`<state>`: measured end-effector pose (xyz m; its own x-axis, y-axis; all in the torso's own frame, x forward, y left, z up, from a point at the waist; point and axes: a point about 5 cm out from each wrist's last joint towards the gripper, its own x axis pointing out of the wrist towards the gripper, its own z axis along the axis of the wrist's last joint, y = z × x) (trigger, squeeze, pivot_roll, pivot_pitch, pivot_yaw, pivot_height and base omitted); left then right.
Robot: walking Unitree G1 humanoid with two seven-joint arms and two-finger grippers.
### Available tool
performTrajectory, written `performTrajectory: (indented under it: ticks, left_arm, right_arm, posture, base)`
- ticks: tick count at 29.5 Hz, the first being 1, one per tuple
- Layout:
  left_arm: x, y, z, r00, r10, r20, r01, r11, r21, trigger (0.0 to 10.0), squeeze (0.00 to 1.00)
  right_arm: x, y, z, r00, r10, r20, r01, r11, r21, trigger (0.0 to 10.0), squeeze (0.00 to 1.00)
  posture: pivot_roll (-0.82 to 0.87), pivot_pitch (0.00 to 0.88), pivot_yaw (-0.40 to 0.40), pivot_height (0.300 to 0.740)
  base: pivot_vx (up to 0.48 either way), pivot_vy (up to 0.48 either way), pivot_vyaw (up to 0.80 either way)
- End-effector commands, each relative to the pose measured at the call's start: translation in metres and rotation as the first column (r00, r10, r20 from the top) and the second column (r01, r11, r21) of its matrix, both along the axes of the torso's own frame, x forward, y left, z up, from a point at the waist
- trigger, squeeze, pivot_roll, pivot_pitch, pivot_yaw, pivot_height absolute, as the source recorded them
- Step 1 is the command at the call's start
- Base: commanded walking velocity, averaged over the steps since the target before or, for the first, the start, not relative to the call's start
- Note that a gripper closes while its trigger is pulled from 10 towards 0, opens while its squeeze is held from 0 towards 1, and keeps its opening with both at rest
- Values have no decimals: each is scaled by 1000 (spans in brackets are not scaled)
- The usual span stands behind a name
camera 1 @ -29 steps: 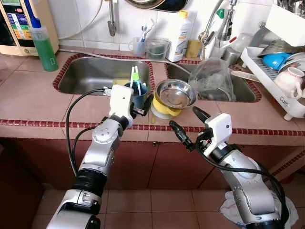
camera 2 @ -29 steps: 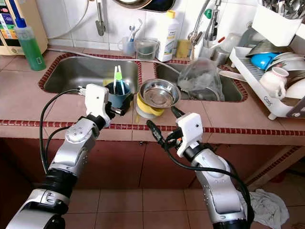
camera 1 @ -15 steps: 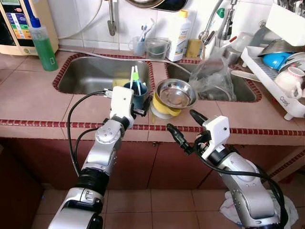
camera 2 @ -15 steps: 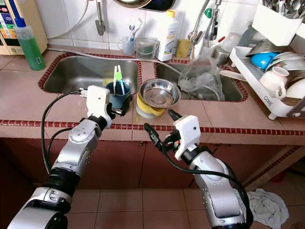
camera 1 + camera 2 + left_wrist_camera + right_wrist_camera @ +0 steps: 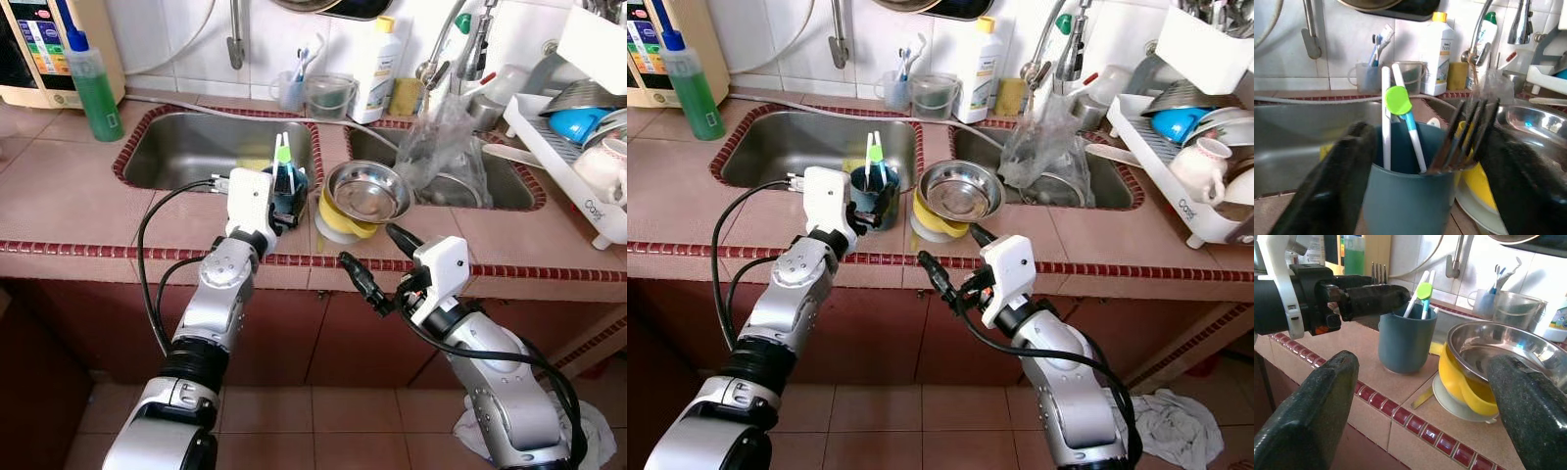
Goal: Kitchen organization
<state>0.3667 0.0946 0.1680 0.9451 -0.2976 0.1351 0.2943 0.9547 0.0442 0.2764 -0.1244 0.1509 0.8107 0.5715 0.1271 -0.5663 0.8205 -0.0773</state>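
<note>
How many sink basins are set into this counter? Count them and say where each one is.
2. The left basin lies behind the blue cup. The right basin lies behind the steel bowl, partly covered by a clear plastic bag.

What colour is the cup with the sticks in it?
The cup is dark blue-grey, showing best in the right wrist view.

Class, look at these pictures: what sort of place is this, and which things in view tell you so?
Most likely a home kitchen, at the sink counter. A double steel sink is set into a tiled counter, a dish rack holds washed cups and bowls, and a blue utensil cup stands beside a steel bowl.
</note>
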Motion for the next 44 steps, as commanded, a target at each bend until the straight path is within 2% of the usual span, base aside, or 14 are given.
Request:
performTrajectory:
  ticks: [1, 22, 24, 25, 26, 27, 31, 33, 35, 36, 39, 41, 42, 44]
  left_arm:
    - [2, -4, 3, 1000, -4, 5, 4, 1000, 0, 0, 0]
    - [3, -3, 4, 1000, -6, -3, 6, 1000, -4, 0, 0]
    - [4, -3, 4, 1000, -6, -4, 6, 1000, -4, 1176, 0]
    - [4, -3, 4, 1000, -5, -4, 5, 1000, -3, 3333, 0]
    - [4, -2, 4, 1000, -3, -6, 3, 1000, 1, 9529, 0]
    - [4, -2, 4, 1000, -1, -7, 1, 1000, 2, 10000, 0]
    - [4, -2, 4, 1000, -1, -8, 1, 1000, 0, 9725, 0]
    - [4, -3, 4, 1000, -4, -6, 4, 1000, -4, 3765, 0]
    - [5, -3, 4, 1000, -5, -7, 5, 1000, -2, 3765, 0]
    - [5, -3, 4, 1000, -5, -8, 5, 1000, 4, 10000, 0]
    - [5, -4, 4, 1000, -7, -10, 7, 1000, 9, 10000, 0]
    - [5, -4, 5, 1000, -7, -3, 7, 1000, 0, 7569, 0]
    - [5, -3, 6, 1000, -4, 0, 4, 1000, -6, 0, 0]
    - [5, -3, 7, 1000, -3, 0, 3, 1000, -6, 157, 0]
  right_arm:
    - [-2, -1, 6, 1000, -1, 16, 1, 1000, 7, 10000, 0]
    - [0, -1, 5, 1000, -21, 11, 21, 1000, 12, 10000, 0]
    - [0, -1, 5, 1000, -21, 11, 21, 1000, 12, 10000, 0]
    - [0, -1, 5, 1000, -21, 11, 21, 1000, 12, 10000, 0]
    - [0, 0, 5, 1000, -20, 11, 20, 1000, 12, 10000, 0]
    - [0, 0, 5, 1000, -20, 11, 20, 1000, 13, 10000, 0]
    - [0, 0, 5, 1000, -21, 11, 21, 1000, 12, 10000, 0]
    - [0, 0, 5, 1000, -22, 11, 22, 1000, 13, 10000, 0]
    - [0, 0, 5, 1000, -22, 12, 22, 1000, 12, 10000, 0]
    - [1, 0, 5, 1000, -23, 12, 22, 1000, 12, 10000, 0]
    - [1, 0, 5, 1000, -23, 12, 23, 1000, 12, 10000, 0]
    - [1, 0, 5, 1000, -24, 13, 24, 1000, 13, 10000, 0]
    - [2, 0, 5, 1000, -25, 15, 24, 1000, 14, 10000, 0]
    - [2, 0, 6, 1000, -25, 16, 25, 1000, 14, 10000, 0]
  posture:
    - [-53, 0, -63, 740]
    - [-47, 0, -58, 740]
    - [-47, 0, -58, 740]
    - [-47, 0, -58, 740]
    - [-47, 0, -58, 740]
    - [-47, 0, -58, 740]
    - [-46, 1, -58, 740]
    - [-46, 1, -59, 740]
    - [-46, 1, -59, 740]
    - [-46, 1, -59, 740]
    - [-46, 1, -59, 740]
    - [-46, 1, -59, 740]
    - [-45, 0, -56, 740]
    - [-45, 0, -56, 740]
  base:
    - [0, 0, 0]
    - [0, 0, 0]
    - [0, 0, 0]
    - [0, 0, 0]
    - [0, 0, 0]
    - [0, 0, 0]
    - [0, 0, 0]
    - [0, 0, 0]
    - [0, 0, 0]
    - [0, 0, 0]
    - [0, 0, 0]
    - [0, 0, 0]
    - [0, 0, 0]
    - [0, 0, 0]
